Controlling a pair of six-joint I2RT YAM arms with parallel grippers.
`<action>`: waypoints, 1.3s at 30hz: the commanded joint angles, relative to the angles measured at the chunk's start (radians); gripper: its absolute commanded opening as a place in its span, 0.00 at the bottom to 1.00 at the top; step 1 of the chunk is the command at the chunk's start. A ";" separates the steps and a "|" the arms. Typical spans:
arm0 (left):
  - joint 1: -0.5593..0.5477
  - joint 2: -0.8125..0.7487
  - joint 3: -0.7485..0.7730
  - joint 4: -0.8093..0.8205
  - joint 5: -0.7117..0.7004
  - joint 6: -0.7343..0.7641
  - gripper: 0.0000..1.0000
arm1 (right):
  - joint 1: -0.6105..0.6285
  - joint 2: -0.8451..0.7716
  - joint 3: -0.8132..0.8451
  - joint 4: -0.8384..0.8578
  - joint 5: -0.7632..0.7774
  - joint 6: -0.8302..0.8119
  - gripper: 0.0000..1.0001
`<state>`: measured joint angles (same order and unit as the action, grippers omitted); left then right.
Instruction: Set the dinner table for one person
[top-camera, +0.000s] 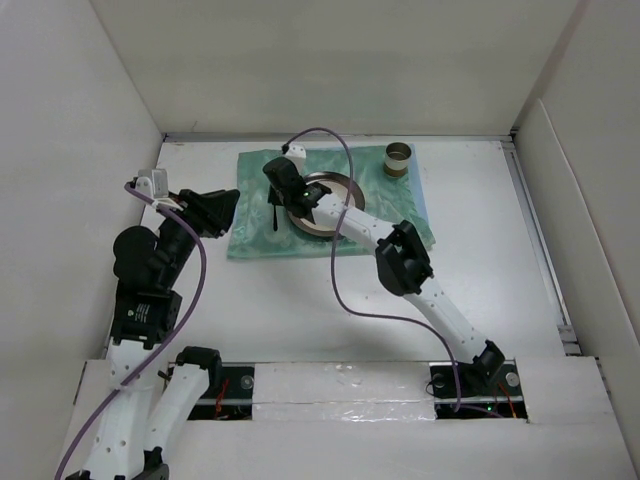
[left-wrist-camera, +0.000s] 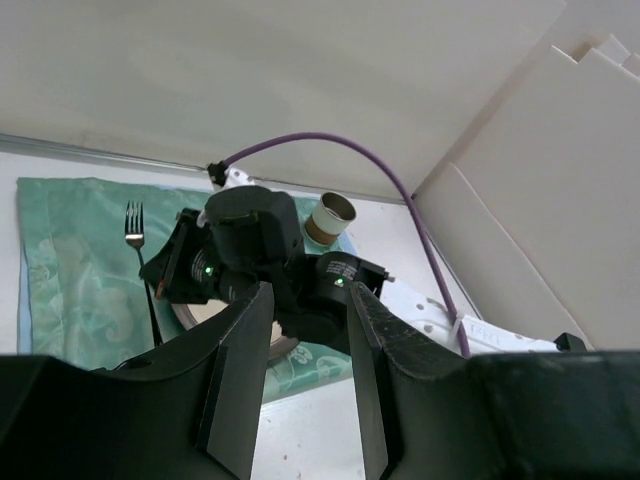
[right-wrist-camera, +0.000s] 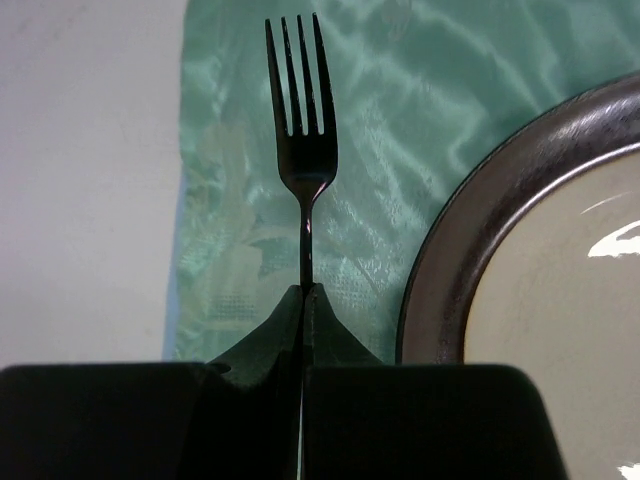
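My right gripper (top-camera: 277, 195) (right-wrist-camera: 305, 292) is shut on the handle of a dark fork (right-wrist-camera: 303, 150) (top-camera: 272, 216) (left-wrist-camera: 134, 224). The fork's tines reach out over the teal cloth (top-camera: 250, 235) (right-wrist-camera: 400, 120) (left-wrist-camera: 70, 270), just left of the brown-rimmed plate (top-camera: 335, 186) (right-wrist-camera: 520, 280). Whether the fork rests on the cloth I cannot tell. The cloth lies on the white dinner table (top-camera: 300, 300). My left gripper (top-camera: 228, 203) (left-wrist-camera: 307, 300) hangs open and empty beside the cloth's left edge, facing the right arm.
A small tan cup (top-camera: 398, 158) (left-wrist-camera: 328, 218) stands at the cloth's back right corner. White walls close the table at the back and both sides. A purple cable (top-camera: 340, 260) loops from the right wrist down along its arm.
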<state>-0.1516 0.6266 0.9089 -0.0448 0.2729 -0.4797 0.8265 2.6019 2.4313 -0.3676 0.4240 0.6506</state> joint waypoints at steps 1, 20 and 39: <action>-0.006 0.004 -0.005 0.060 0.020 0.012 0.33 | 0.011 -0.008 0.006 0.029 -0.033 0.047 0.00; -0.006 -0.008 -0.016 0.063 0.019 0.007 0.33 | 0.020 -0.014 -0.117 0.090 -0.077 0.107 0.34; -0.006 0.047 0.004 0.057 0.101 0.010 0.33 | -0.036 -1.129 -1.251 0.265 -0.010 -0.074 0.00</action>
<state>-0.1516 0.6430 0.8959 -0.0338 0.3180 -0.4797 0.8333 1.5848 1.4204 -0.0662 0.3592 0.5659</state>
